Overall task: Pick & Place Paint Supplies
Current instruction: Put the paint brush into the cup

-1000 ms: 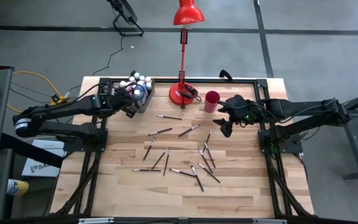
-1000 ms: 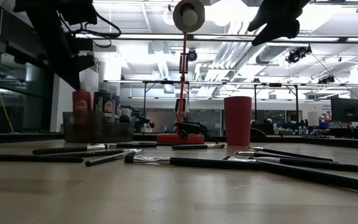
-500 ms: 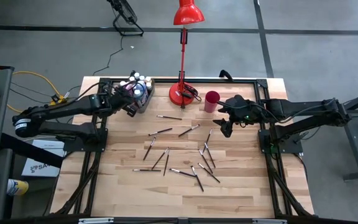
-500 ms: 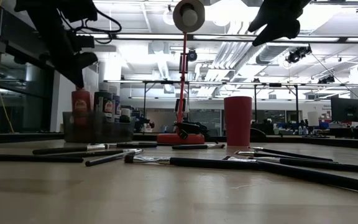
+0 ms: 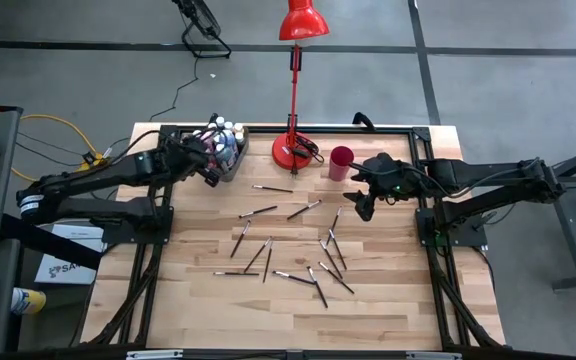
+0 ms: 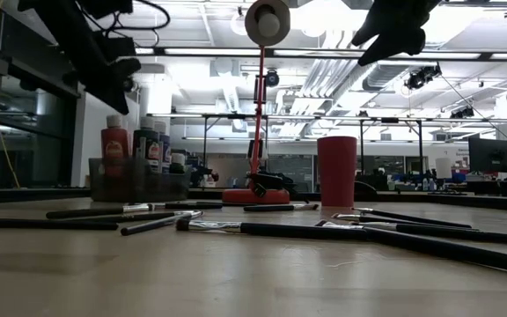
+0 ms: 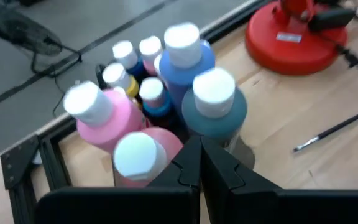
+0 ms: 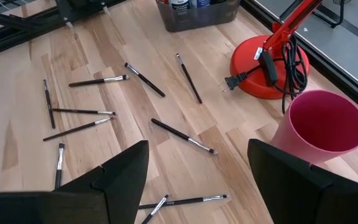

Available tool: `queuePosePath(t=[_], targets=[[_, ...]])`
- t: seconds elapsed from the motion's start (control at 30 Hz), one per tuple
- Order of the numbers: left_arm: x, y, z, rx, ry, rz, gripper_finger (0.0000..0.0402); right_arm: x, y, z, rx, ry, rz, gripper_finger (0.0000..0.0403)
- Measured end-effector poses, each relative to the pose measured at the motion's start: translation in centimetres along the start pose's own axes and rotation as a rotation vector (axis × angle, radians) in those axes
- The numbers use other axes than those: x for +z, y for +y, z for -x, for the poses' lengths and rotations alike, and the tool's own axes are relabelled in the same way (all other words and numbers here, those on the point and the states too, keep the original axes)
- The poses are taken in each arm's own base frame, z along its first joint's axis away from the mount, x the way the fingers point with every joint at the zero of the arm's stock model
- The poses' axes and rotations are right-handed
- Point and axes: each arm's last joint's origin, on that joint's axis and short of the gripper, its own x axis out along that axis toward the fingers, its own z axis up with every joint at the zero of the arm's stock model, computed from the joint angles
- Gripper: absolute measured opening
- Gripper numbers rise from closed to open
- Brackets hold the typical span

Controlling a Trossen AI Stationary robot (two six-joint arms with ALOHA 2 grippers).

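Left gripper, fingers pressed together and holding nothing, hangs just above the paint bottles packed upright in the grey bin at the table's far left corner; eight white caps show in the left wrist view. Right gripper, spread wide and empty, hovers near the dark red cup, beside the red lamp's base. Paintbrushes lie scattered flat across the middle of the table, about fourteen in the high view, though a few overlap.
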Motion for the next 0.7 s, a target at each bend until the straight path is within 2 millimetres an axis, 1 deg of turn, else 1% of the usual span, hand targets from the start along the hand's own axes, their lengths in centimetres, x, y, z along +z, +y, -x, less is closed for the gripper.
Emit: queuePosePath(t=[0.17,0.23,0.3,0.43,0.5,0.6,0.7], targets=[[0.7,0.6,1.5,-0.059,-0.073,-0.021,0.0000,-0.2,0.1,0.0,0.036,0.037,0.004,0.0267],[0.9,0.7,1.9,-0.098,-0.106,-0.045,0.0000,-0.4,0.0,0.0,0.027,0.059,-0.036,0.0267],[1.2,0.7,2.2,-0.142,-0.136,-0.076,0.0000,-0.6,-0.2,0.0,0.008,0.083,-0.134,0.0267],[1.6,0.4,2.4,-0.223,-0.186,-0.169,0.0000,-1.0,-0.7,-0.2,-0.051,0.125,-0.439,0.0267],[2.0,0.2,2.6,-0.260,-0.227,-0.234,0.0000,-1.2,-0.7,-0.6,-0.093,0.145,-0.559,0.0267],[2.3,0.0,2.7,-0.326,-0.278,-0.337,0.0000,-1.7,-0.6,-1.7,-0.169,0.176,-0.671,0.0267],[2.6,-0.3,2.9,-0.405,-0.324,-0.414,0.0000,-2.2,-0.3,-3.5,-0.240,0.214,-0.777,0.0267]])
